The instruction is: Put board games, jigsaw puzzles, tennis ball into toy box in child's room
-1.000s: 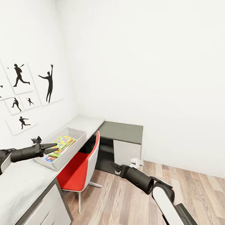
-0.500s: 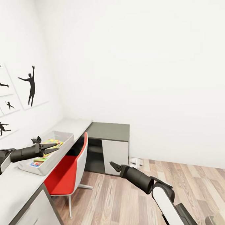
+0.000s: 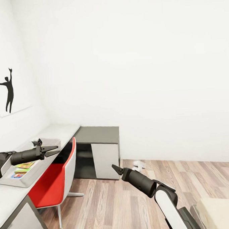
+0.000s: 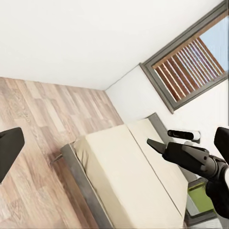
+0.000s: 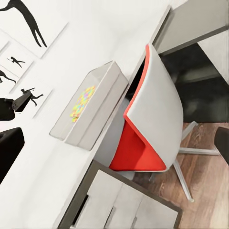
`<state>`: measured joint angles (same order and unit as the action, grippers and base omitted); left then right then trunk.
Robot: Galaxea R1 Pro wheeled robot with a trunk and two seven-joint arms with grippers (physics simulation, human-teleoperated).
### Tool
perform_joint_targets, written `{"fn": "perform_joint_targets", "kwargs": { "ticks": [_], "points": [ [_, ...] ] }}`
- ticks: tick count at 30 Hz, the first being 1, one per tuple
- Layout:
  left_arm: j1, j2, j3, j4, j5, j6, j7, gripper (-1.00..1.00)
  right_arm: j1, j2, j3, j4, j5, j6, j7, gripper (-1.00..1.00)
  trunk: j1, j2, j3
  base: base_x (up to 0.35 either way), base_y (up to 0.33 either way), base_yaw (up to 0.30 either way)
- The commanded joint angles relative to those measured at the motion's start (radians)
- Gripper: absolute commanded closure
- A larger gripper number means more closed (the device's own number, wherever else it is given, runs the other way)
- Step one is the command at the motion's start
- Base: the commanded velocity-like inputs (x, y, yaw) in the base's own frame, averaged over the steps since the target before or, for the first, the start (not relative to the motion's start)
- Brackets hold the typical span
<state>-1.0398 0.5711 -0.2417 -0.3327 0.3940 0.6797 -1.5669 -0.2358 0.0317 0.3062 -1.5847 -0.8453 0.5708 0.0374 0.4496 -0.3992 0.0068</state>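
- Toy box (image 3: 30,176) sits at about eight o'clock in the head view, on the pale tabletop (image 3: 60,132) along the wall, with coloured flat pieces (image 3: 23,165) lying inside it; the right wrist view shows the same tray (image 5: 98,102) with a bright puzzle pattern (image 5: 83,101) on its floor.
- Left pincer (image 3: 52,150) shows in front of the tray's far end, fingers wide open and holding nothing.
- Red chair (image 3: 52,185) stands tucked at the tabletop's edge, just beside the tray.
- Right pincer (image 3: 116,168) points to about ten o'clock over the wood floor (image 3: 132,201); its fingers look drawn to a point, but I cannot tell for sure, and nothing is gripped.
- Bed (image 3: 220,211) shows as a beige corner at five o'clock, nearer the right arm; the left wrist view shows its long plain mattress (image 4: 129,176) running away from a window (image 4: 191,59).
- Judgement: the games on the bed are the likely next target, lying to the right and behind both pincers, so the base must turn that way first.
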Motion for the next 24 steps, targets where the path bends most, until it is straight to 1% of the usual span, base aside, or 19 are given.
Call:
{"fn": "perform_joint_targets", "kwargs": {
  "ticks": [1,9,15,20,21,23,24],
  "points": [
    [0.000,0.001,-0.007,0.000,0.005,0.011,-0.004,-1.00,0.000,0.001,-0.001,0.000,0.000,0.004,0.002,-1.00,0.000,-0.001,0.000,-0.007,0.000,-0.277],
    [0.000,-0.003,-0.008,0.000,0.005,0.011,-0.004,-1.00,0.000,0.001,-0.001,0.000,0.000,0.004,0.002,-1.00,0.000,-0.001,0.003,-0.002,0.000,-0.245],
    [0.000,-0.012,-0.008,0.000,0.004,0.012,-0.004,-1.00,0.000,0.005,0.000,0.000,0.008,0.004,-0.004,-1.00,0.000,-0.001,0.004,0.000,0.000,-0.069],
    [0.000,-0.031,-0.013,0.000,-0.002,0.013,-0.004,-1.00,-0.002,0.010,0.000,0.017,0.011,0.005,-0.011,-1.00,0.000,-0.001,0.004,0.000,0.000,-0.011],
    [0.000,-0.040,-0.014,0.000,-0.003,0.014,0.024,-1.00,-0.003,0.009,-0.001,0.029,0.011,0.005,-0.013,-1.00,0.000,-0.001,0.004,0.000,0.000,-0.003],
    [0.000,-0.050,-0.014,0.000,-0.003,0.014,0.064,-1.00,-0.006,0.008,-0.002,0.040,0.012,0.004,-0.015,-1.00,0.000,-0.001,0.004,0.000,0.000,-0.003],
    [0.000,-0.062,-0.014,0.000,-0.003,0.015,0.112,-1.00,-0.007,0.007,-0.002,0.050,0.013,0.002,-0.018,-1.00,0.000,-0.001,0.004,0.000,0.000,-0.001]
  ]
}}
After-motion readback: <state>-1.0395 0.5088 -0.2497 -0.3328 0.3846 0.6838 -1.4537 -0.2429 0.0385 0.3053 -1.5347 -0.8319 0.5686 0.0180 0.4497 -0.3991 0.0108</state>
